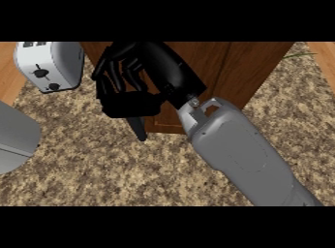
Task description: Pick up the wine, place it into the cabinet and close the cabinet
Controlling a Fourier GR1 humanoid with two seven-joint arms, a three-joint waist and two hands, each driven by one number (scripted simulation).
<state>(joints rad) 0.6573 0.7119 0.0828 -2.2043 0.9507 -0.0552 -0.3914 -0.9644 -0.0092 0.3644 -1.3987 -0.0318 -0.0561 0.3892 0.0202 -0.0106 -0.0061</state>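
At the far left a grey rounded object point(6, 133) is cut off by the edge, and what it is cannot be told. Above it stands a white toaster point(50, 65) on the speckled surface point(113, 169). Right of the toaster, the right robot hand point(131, 80) lies over the wooden cabinet point(235, 68), fingers curled round a dark thing, seemingly the wine point(139, 128), of which only a tapering end shows below the palm. The grey forearm point(242, 155) hides the cabinet's lower part.
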